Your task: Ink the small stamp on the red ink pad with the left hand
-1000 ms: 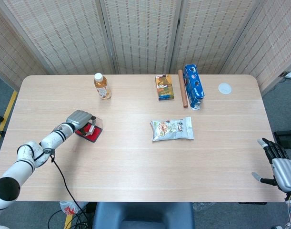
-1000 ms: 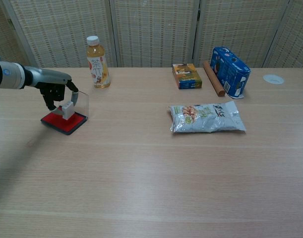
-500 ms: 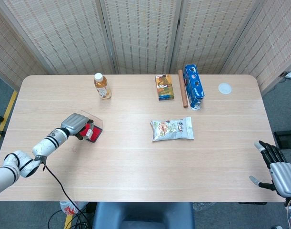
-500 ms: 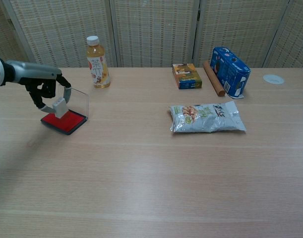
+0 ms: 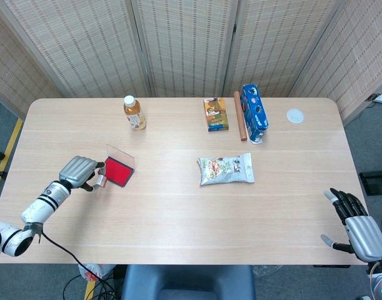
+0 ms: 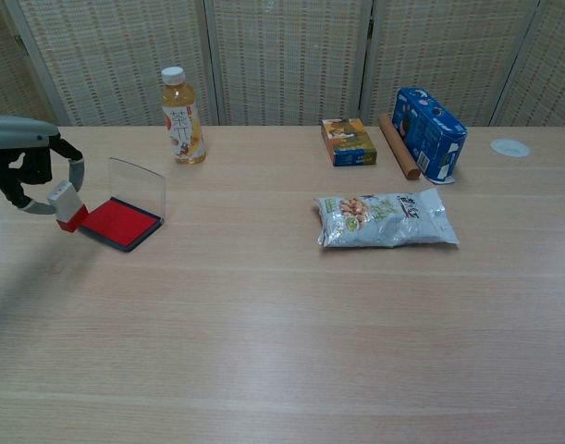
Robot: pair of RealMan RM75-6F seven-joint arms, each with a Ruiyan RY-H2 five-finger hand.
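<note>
The left hand (image 6: 28,171) pinches the small white stamp with a red bottom (image 6: 67,205). It has lifted the stamp off the flat red ink pad with a clear lid (image 6: 120,222) and holds it just left. The inking looks done.

The right hand (image 5: 359,228) hangs spread.

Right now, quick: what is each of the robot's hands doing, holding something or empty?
Left hand: holding the small stamp, just beside the red ink pad.
Right hand: open, fingers apart, holding nothing.
</note>
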